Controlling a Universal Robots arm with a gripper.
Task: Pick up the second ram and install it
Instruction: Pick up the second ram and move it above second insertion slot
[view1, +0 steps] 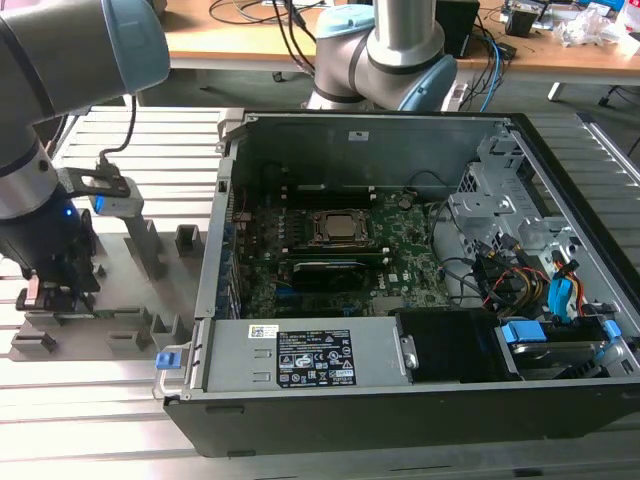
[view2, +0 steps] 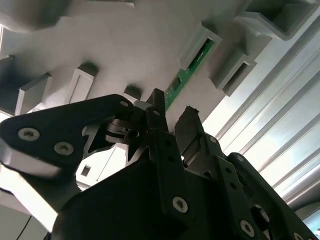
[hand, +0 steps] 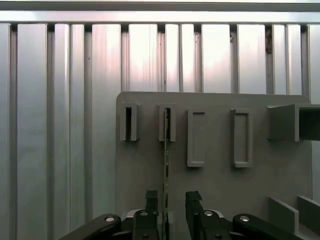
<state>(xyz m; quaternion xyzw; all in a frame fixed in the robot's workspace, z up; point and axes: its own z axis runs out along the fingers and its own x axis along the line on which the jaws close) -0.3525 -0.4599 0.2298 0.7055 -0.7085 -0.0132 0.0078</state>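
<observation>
Exterior view: the arm (view1: 40, 200) stands over the grey fixture plate (view1: 120, 315), to the exterior view's left of the open computer case (view1: 400, 410).

Second wrist view: the second ram (view2: 186, 77) stands on edge in the fixture's slots. The jaws are parted astride it, gripping nothing.

First wrist view: the stick sits off-centre in the gap. Centre your jaws, then clamp squarely on its faces.

- Arm (view1: 70, 50): elbow at 10 o'clock in exterior view; wrist (view1: 25, 185) below it, near 9 o'clock.
- Gripper (view1: 55, 285): points straight down, at 8 o'clock.
- Fingers (hand: 151, 201): parted, clear gap between them.
</observation>
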